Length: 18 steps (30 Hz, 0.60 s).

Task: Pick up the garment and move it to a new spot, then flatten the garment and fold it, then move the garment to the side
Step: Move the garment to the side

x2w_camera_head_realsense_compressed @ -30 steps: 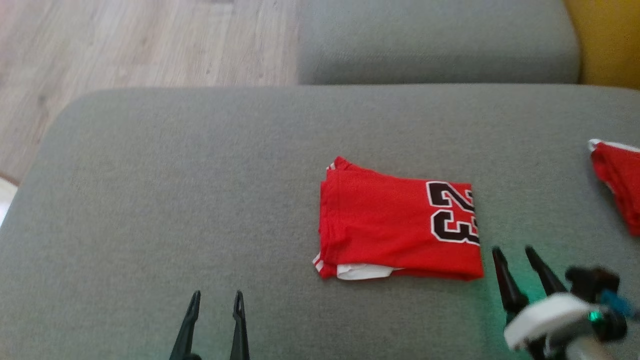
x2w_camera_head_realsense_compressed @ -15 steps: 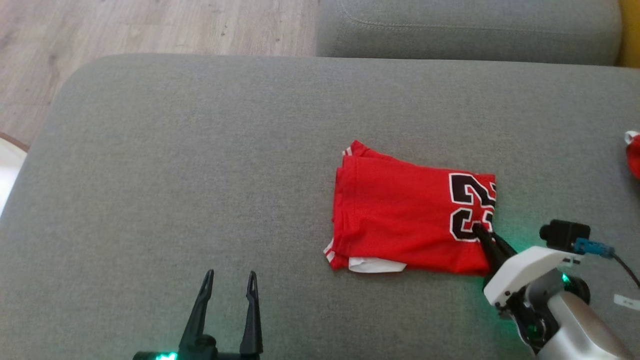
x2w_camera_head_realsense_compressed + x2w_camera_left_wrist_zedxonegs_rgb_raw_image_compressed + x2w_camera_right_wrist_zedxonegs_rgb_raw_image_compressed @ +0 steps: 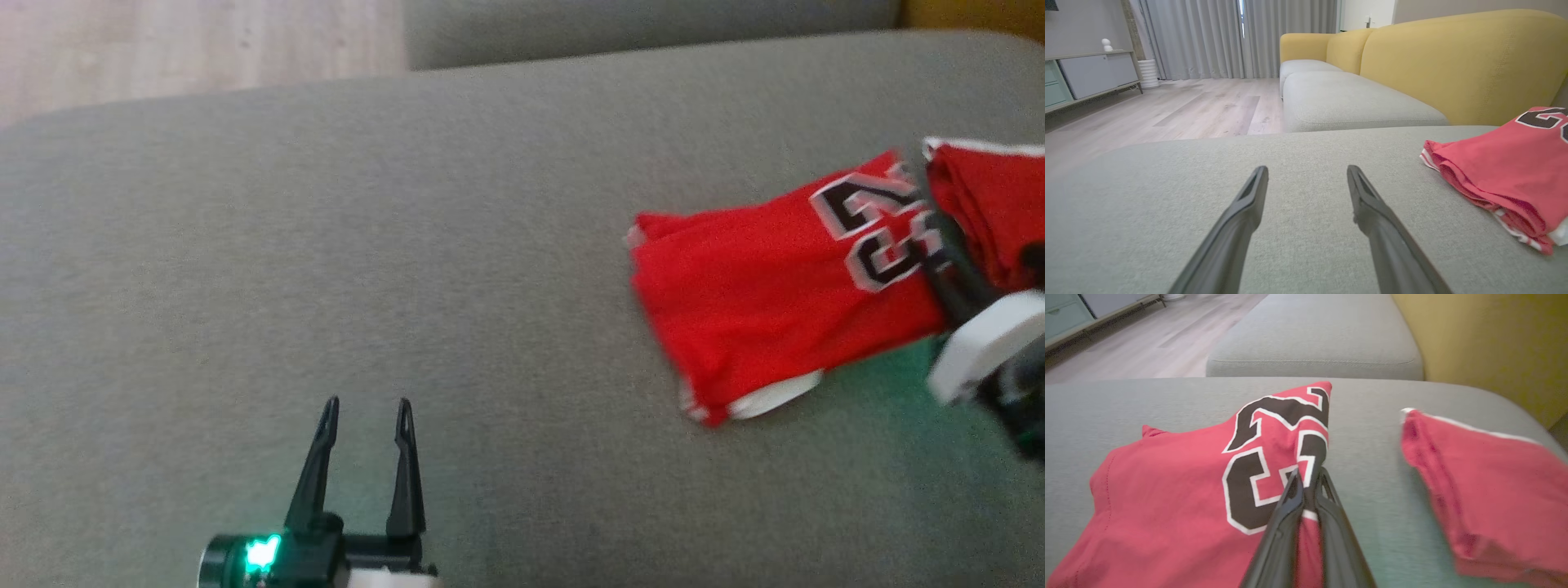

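The garment [image 3: 759,302] is a folded red jersey with a black and white number. It lies on the grey cushion [image 3: 326,245], and its numbered end is lifted and pulled up. My right gripper [image 3: 920,186] is shut on that numbered edge; in the right wrist view its fingers pinch the cloth [image 3: 1308,475] of the garment [image 3: 1167,490]. At the lower left my left gripper [image 3: 365,406] stands open over bare cushion, well left of the garment [image 3: 1502,171], with nothing between its fingers [image 3: 1249,196].
A second folded red garment [image 3: 988,204] with white trim lies just right of the held one [image 3: 1478,486]. Beyond are another grey seat cushion [image 3: 1351,102], the yellow sofa back [image 3: 1453,61] and a wooden floor [image 3: 1167,110].
My right gripper has shut on the garment's numbered edge and pulled it right, close to the second red garment. The head camera has also shifted. My left gripper stays open.
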### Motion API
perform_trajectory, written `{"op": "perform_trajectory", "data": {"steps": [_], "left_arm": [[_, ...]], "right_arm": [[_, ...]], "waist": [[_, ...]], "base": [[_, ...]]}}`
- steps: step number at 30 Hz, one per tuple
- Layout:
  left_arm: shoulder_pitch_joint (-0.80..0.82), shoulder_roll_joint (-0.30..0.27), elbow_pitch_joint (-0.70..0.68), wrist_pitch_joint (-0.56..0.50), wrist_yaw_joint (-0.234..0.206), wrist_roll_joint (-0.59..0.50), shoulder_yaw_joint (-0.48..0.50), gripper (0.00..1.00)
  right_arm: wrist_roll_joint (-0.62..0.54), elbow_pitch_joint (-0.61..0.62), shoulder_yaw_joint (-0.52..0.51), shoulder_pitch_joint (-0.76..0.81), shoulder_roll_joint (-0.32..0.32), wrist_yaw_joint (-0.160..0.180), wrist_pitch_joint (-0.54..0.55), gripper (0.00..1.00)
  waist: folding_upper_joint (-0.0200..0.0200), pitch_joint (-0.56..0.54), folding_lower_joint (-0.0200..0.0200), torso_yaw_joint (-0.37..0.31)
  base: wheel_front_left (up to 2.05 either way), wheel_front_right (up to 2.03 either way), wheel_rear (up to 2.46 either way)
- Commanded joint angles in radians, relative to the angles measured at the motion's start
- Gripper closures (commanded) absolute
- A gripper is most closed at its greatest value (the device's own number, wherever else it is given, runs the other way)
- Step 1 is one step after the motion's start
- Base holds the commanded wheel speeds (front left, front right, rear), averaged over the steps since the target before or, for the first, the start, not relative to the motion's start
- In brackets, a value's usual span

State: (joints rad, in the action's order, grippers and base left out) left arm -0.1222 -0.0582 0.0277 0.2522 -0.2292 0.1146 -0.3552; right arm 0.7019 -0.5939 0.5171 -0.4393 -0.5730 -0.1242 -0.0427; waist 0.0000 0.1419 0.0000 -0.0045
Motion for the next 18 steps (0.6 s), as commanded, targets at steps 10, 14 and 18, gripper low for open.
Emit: {"op": "perform_trajectory", "data": {"steps": [10,14,18], "left_arm": [[0.103,0.008,-0.035,0.01,-0.001,-0.036,0.047,0.0],[0.127,0.008,-0.036,0.01,0.002,-0.046,0.047,0.0],[0.144,0.008,-0.047,0.01,-0.001,-0.047,0.053,0.0]], "right_arm": [[-0.023,0.034,-0.023,-0.183,-0.245,-0.007,-0.017,1.0],[-0.045,0.003,-0.033,-0.235,-0.29,-0.007,-0.022,1.0],[-0.085,-0.036,-0.034,-0.26,-0.314,-0.007,-0.029,0.35]], "waist": [[0.0,0.144,0.0,-0.136],[0.0,0.17,0.0,-0.156],[0.0,0.183,0.0,-0.162]], "base": [[0.0,0.0,0.0],[0.0,0.0,0.0],[0.0,0.0,0.0]]}}
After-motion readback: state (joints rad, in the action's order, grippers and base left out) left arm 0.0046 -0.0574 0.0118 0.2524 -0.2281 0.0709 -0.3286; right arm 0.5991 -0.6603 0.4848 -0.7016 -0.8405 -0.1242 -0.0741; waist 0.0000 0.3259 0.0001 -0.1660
